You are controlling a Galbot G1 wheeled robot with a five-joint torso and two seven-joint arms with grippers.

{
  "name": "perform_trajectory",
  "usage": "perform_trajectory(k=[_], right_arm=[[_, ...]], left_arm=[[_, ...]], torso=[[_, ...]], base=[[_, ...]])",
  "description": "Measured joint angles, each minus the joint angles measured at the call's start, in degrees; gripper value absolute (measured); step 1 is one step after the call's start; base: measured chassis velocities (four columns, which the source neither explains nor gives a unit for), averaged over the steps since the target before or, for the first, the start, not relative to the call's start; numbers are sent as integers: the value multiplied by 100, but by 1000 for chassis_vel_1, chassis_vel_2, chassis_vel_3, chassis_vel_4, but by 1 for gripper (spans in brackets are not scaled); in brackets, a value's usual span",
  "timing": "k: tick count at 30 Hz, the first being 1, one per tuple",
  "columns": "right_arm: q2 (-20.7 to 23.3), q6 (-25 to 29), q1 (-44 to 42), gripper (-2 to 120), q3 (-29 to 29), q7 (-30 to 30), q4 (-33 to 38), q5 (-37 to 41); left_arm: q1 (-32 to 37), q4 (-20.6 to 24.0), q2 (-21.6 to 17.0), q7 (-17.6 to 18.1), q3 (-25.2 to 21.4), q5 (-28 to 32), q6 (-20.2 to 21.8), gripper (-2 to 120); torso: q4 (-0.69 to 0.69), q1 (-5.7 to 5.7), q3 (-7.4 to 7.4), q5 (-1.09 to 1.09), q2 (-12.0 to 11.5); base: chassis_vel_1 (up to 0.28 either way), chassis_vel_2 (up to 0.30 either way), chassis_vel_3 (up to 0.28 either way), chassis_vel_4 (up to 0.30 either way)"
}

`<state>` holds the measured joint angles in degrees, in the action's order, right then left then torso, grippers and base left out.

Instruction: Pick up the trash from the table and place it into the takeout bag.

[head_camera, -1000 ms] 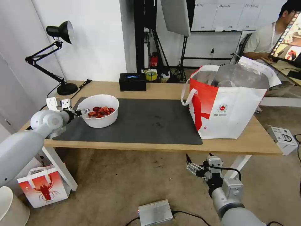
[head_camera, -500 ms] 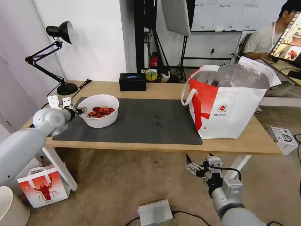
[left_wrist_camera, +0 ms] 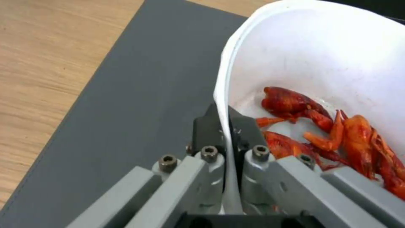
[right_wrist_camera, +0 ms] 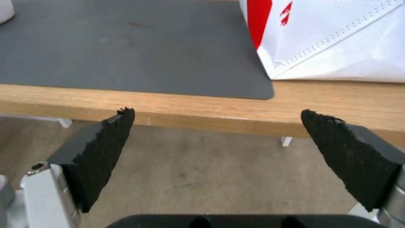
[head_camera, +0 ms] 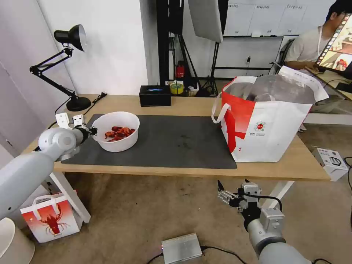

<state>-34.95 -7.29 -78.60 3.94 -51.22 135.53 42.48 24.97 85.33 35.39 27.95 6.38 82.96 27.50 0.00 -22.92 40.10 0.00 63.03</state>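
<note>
a: in the head view, we saw the left gripper [head_camera: 92,129] at about nine o'clock of the white bowl [head_camera: 115,131], its jaws clamped on the bowl's near-left rim. the bowl sat on the left end of the dark grey mat [head_camera: 176,141], with red crayfish shells [head_camera: 119,133] inside.

b: agreed. we saw the takeout bag [head_camera: 266,119] standing open at about three o'clock from the bowl, well apart from it, on the right part of the table [head_camera: 190,104], half on the mat's edge. the right gripper [head_camera: 231,190] hung below the table's front edge, at roughly six o'clock of the bag, its jaws spread wide and holding nothing.

a: behind, at twelve o'clock of the mat, we noted a black tissue box [head_camera: 155,95], and a desk lamp [head_camera: 60,62] toward the far left corner.

b: in the left wrist view, we saw the two black fingers [left_wrist_camera: 207,126] pinching the thin wall of the bowl [left_wrist_camera: 320,53], one outside and one inside. the shells [left_wrist_camera: 337,136] lay just beside the inner finger, and the mat [left_wrist_camera: 126,104] ran beneath.

a: in the right wrist view, we saw the right gripper [right_wrist_camera: 217,139] with both pads [right_wrist_camera: 105,142] far apart. beyond them lay the table's edge [right_wrist_camera: 202,107], the mat [right_wrist_camera: 126,53] and the lower corner of the bag [right_wrist_camera: 337,41].
</note>
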Motion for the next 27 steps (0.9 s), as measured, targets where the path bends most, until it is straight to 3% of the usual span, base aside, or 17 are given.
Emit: perform_trajectory(k=[13, 20, 27], right_arm=[[0, 0, 0, 100, 0, 0, 0, 0], [0, 0, 0, 100, 0, 0, 0, 0], [0, 0, 0, 100, 0, 0, 0, 0]], left_arm=[[-398, 138, -56, 13, -25, 218, -23, 0], [-1622, 440, -84, 141, 578, 721, -44, 0], [-3092, 452, 262, 405, 1366, 1219, -44, 0]], torso=[[0, 0, 0, 0, 0], [0, 0, 0, 1, 0], [0, 0, 0, 2, 0]], base=[[0, 0, 0, 0], [0, 0, 0, 0], [0, 0, 0, 0]])
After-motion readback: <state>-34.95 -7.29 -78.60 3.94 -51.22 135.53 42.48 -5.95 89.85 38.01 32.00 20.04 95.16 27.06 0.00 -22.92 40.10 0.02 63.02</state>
